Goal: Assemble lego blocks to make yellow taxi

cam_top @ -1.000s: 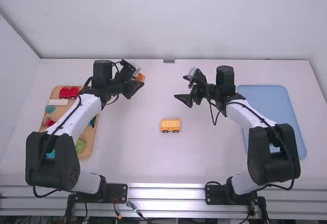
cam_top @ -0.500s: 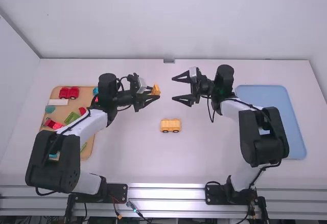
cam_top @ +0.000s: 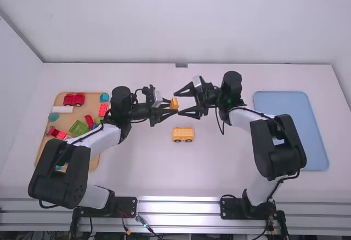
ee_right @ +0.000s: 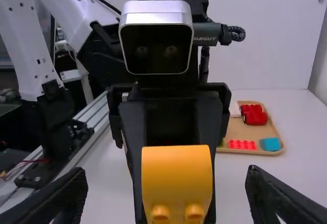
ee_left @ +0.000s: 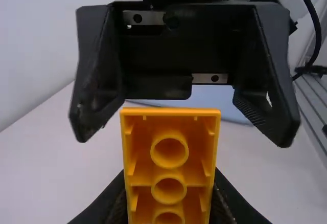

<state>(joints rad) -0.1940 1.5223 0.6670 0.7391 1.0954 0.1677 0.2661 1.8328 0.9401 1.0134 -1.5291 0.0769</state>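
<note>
My left gripper (cam_top: 171, 107) is above the middle of the table, shut on an orange-yellow block (cam_top: 174, 103). In the left wrist view the block (ee_left: 169, 162) turns its hollow underside to the camera, held between the left gripper's fingertips (ee_left: 168, 203). My right gripper (cam_top: 177, 103) stands open around the block's free end, fingers apart on either side. In the right wrist view, the block (ee_right: 177, 178) lies midway between the right gripper's spread fingertips (ee_right: 166, 193), touching neither. A yellow wheeled base (cam_top: 182, 135) rests on the table just nearer the arm bases.
At the left lies a wooden tray (cam_top: 95, 166) with red wheeled bases (cam_top: 74, 99), a white block (cam_top: 62, 109), a green block (cam_top: 78, 129) and other loose pieces. A blue tray (cam_top: 311, 141) lies at the right, partly behind the right arm.
My left gripper has moved right and toward the arm bases with the block. The right gripper has closed somewhat and moved left, so its fingers now stand around the block.
</note>
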